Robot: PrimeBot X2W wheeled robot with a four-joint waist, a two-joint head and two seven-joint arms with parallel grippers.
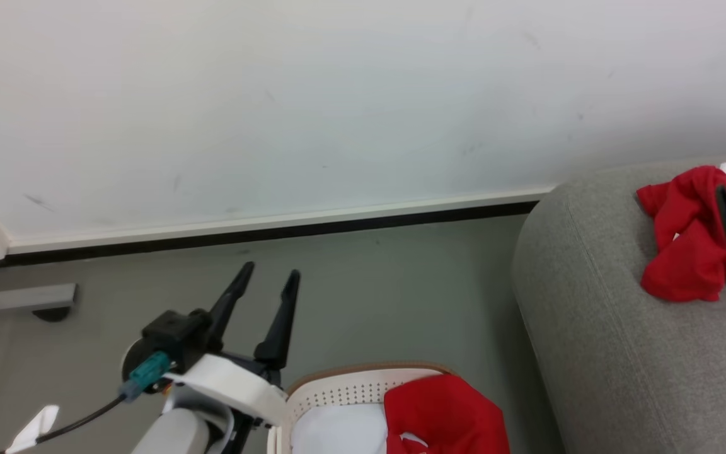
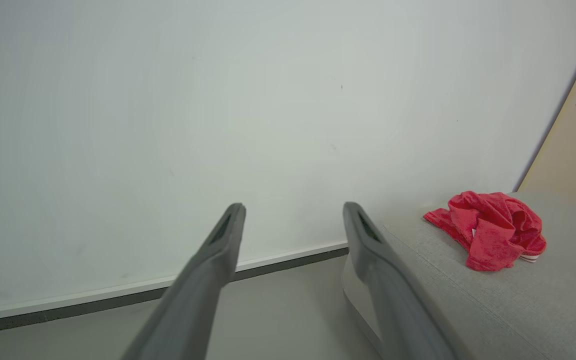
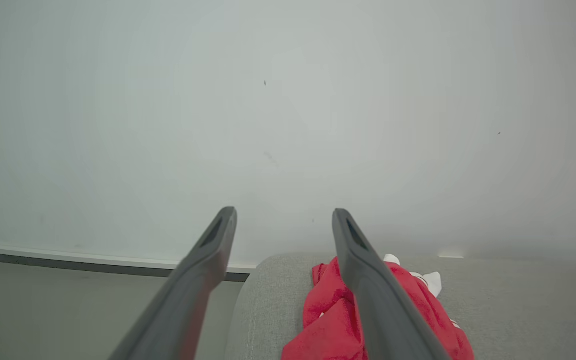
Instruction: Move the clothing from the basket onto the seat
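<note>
Left end effector [image 1: 271, 271] spread wide, empty, raised above floor [image 1: 388, 296] just left of basket [image 1: 338, 394]. Right end effector [image 3: 284, 213] equally wide open, gripping nothing, poised over red garment [image 3: 328, 325] crumpled on seat [image 1: 621, 366] near its rounded end; contact unclear. Head view takes in basket: second red garment [image 1: 445, 410] inside, beside white cloth [image 1: 338, 432]. Left wrist view catches striped white trim under seat garment.

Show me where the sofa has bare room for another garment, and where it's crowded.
Bare sofa runs from the red pile to the rounded edge by the floor, and along the pile's near side, toward the robot. Crowded: the pile itself, with the open right gripper at it.
</note>
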